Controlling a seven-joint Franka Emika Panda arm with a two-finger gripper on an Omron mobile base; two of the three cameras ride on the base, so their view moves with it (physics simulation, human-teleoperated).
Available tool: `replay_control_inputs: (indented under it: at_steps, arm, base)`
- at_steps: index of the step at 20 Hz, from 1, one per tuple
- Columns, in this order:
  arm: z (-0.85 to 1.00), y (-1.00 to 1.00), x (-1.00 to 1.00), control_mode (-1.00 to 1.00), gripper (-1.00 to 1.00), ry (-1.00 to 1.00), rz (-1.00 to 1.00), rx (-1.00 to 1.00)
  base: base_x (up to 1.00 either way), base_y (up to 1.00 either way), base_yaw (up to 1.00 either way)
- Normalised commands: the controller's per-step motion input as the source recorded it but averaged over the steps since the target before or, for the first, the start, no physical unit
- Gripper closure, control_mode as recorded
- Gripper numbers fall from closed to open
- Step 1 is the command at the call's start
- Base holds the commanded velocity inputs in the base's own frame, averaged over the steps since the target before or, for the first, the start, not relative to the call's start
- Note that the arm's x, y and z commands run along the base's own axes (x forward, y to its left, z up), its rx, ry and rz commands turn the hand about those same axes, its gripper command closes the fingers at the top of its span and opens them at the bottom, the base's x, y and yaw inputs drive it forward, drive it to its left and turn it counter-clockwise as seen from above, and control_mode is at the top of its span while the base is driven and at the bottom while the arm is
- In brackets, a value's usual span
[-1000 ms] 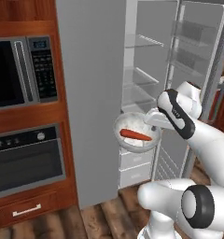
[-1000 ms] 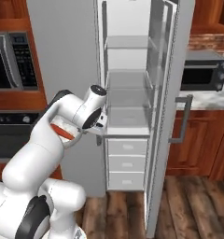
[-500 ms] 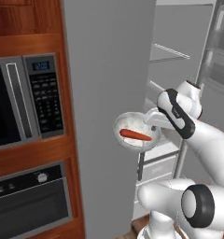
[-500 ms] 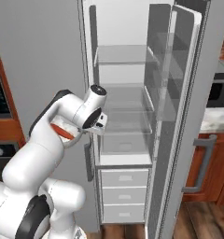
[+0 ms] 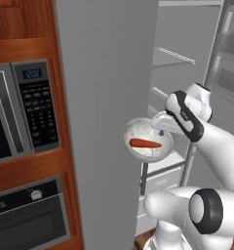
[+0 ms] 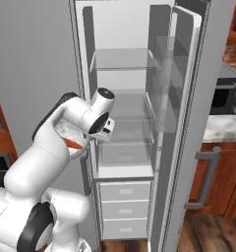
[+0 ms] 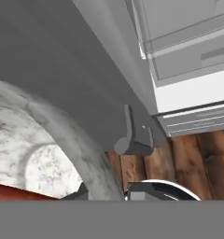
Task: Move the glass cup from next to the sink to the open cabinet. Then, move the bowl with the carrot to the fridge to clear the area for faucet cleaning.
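Bowl (image 5: 147, 139) rim pinched between fingers (image 7: 142, 189), carrot (image 5: 145, 143) inside

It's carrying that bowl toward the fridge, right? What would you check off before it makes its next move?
1. Bowl held at its rim by the gripper: ok, as far as the left base view shows; the fingertips are hidden.
2. Carrot lying inside the bowl: ok.
3. Bowl level enough that the carrot stays in: ok.
4. Fridge open, door swung wide: ok.
5. Free shelf to set the bowl on: ok, the glass shelves look bare.
6. Bowl lined up with the opening: not ok. It hangs in front of the fridge's closed grey left door, left of the opening, so it probably has to shift right first.
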Motion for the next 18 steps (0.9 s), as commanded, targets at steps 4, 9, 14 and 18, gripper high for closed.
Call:
replay_control_inputs:
  at_steps: [4,9,14,18]
  arm:
    - [0.00,-0.19,-0.17,-1.00,1.00,-0.01,-0.06,0.03]
    - [0.12,-0.78,-0.43,-1.00,1.00,0.00,-0.44,0.14]
    - [0.44,-0.50,0.00,-1.00,1.00,0.00,-0.68,0.21]
    - [0.49,-0.46,0.00,-1.00,1.00,0.00,-0.55,0.32]
  base:
    - [-0.62,-0.20,-0.09]
    - [0.00,0.00,0.00]
    - [0.00,0.00,0.00]
    - [0.00,0.00,0.00]
